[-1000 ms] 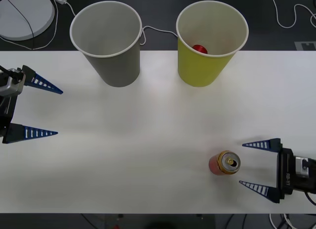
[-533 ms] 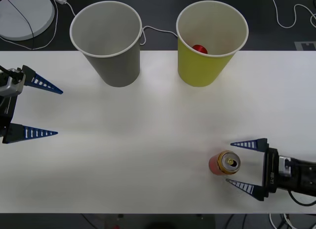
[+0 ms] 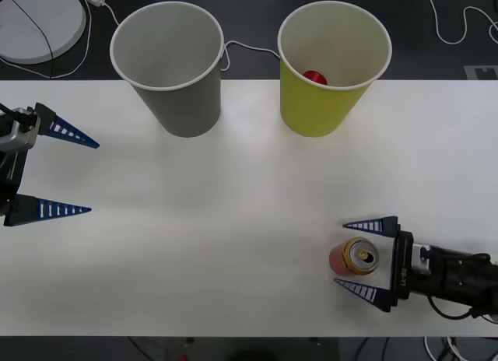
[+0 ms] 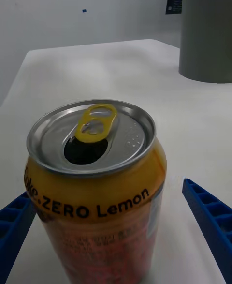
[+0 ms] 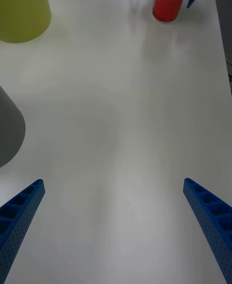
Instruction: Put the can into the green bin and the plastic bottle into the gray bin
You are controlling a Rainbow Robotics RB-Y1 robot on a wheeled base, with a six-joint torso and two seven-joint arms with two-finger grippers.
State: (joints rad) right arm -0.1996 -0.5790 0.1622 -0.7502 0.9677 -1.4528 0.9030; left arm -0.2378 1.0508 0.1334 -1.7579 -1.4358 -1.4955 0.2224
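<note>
**Right claw open around the can**

We see the can [image 3: 354,257] upright on the table [image 3: 233,221] nr the front edge, toward the front-right corner. Right claw [image 3: 366,254] reaches in from the right edge, fingers spread wide, one either side of the can, not touching it. In the right wrist view the can [image 4: 96,187] stands between the two blue fingers [image 4: 208,216] w/ a gap showing only on the right; tab lifted, mouth open.

Left claw [image 3: 58,170] sits at the left edge, open, holding nothing, well apart from the can.

Gray bin [image 3: 167,65] and green bin [image 3: 334,65] stand upright side by side at the back edge, gray to the left. A small red thing [image 3: 314,76] lies inside the green bin; we can't tell what it is.
</note>
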